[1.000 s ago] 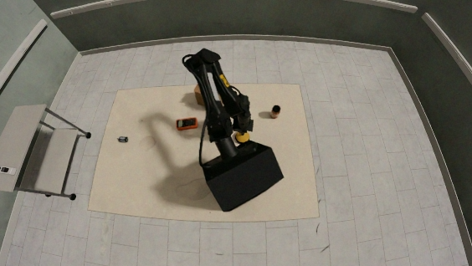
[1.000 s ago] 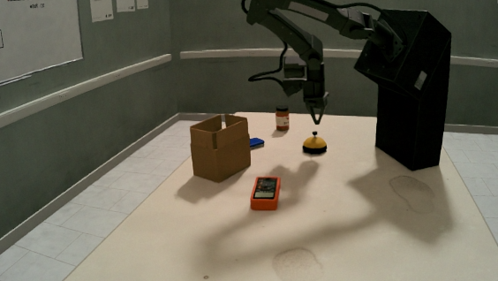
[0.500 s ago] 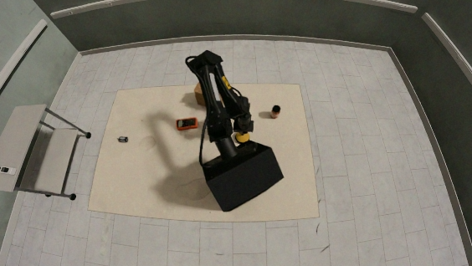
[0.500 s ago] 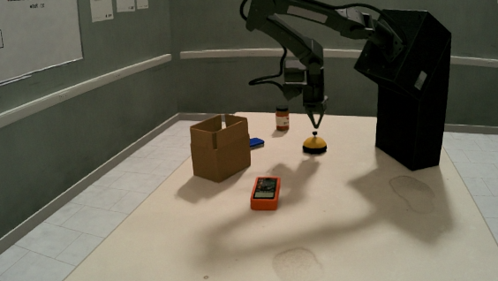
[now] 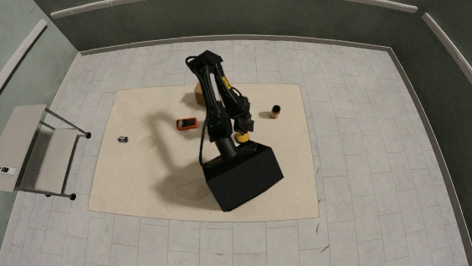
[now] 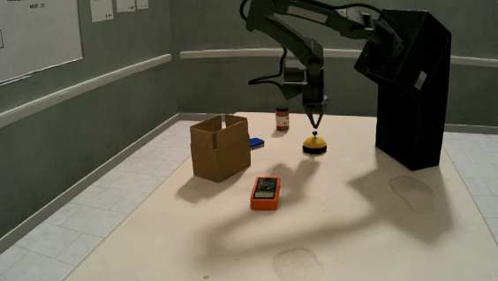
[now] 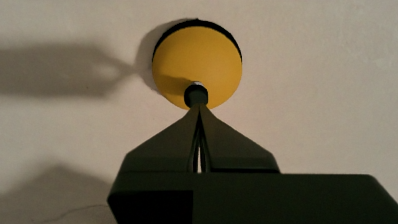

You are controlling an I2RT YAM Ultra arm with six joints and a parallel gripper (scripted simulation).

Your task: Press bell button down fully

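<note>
From the top view we see the black arm (image 5: 218,96) folded forward from its dark pedestal (image 5: 247,176), with the gripper (image 5: 243,127) directly over the yellow bell (image 5: 242,137), which sits on the beige mat (image 5: 138,176) just beside the pedestal's upper corner. An orange meter (image 5: 187,123) lies to the left of the arm, a small jar (image 5: 274,111) to the right, and part of a cardboard box (image 5: 199,94) shows behind the arm. A tiny dark object (image 5: 122,139) lies near the mat's left edge, and a grey table (image 5: 18,138) stands off to the side.

In the exterior view we find the gripper (image 6: 314,124) pointing straight down, its tip just above the bell's black button (image 6: 314,132) — we cannot tell whether it touches. The bell (image 6: 314,144) rests on the mat between the jar (image 6: 282,118) and the pedestal (image 6: 411,88). The box (image 6: 220,147) stands open nearer the camera, a blue item (image 6: 256,142) just behind it, and the meter (image 6: 266,193) lies flat in front.

Through the wrist view we see the fingers pressed together with nothing between them — their joined tip (image 7: 199,111) meets the button (image 7: 196,93) on the yellow dome (image 7: 200,60).
</note>
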